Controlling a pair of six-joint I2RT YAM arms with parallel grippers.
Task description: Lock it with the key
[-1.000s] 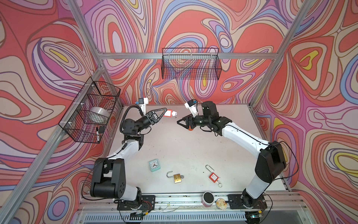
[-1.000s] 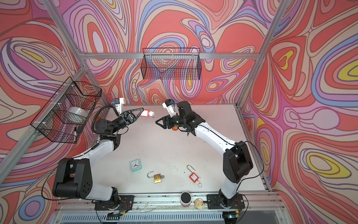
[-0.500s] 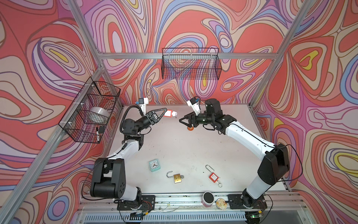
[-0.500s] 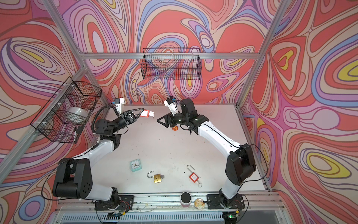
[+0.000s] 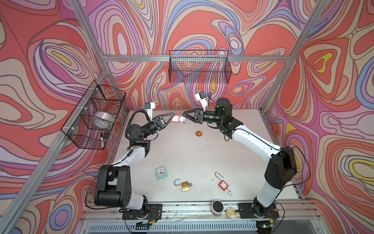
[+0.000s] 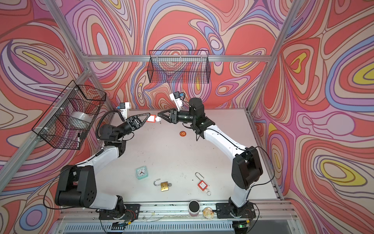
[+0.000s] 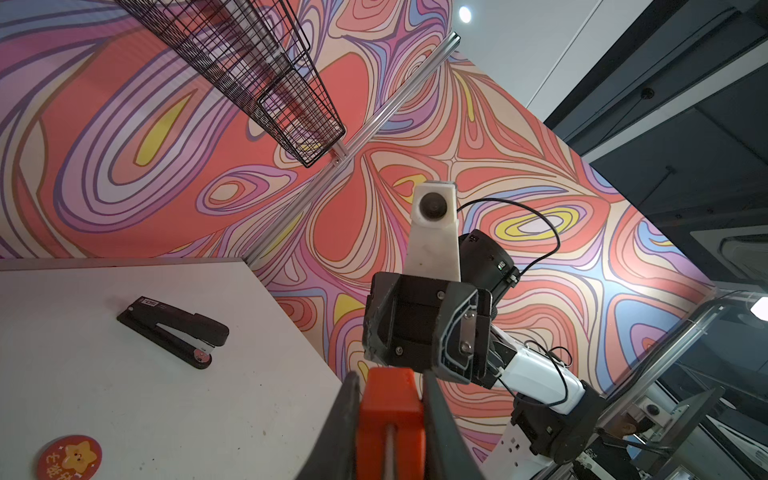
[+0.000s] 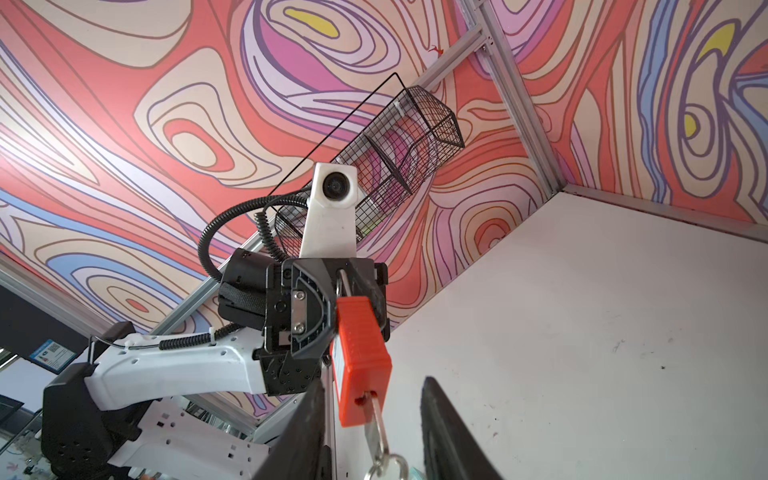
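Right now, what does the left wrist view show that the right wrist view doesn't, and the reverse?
Only the left wrist view: a black stapler and a round star badge lying on the table.

Only the right wrist view: the key with its ring, sticking out of the end of the red padlock. The right gripper has a finger on either side of the key, not touching it.

Both: the red padlock clamped in the left gripper, and the pale table.
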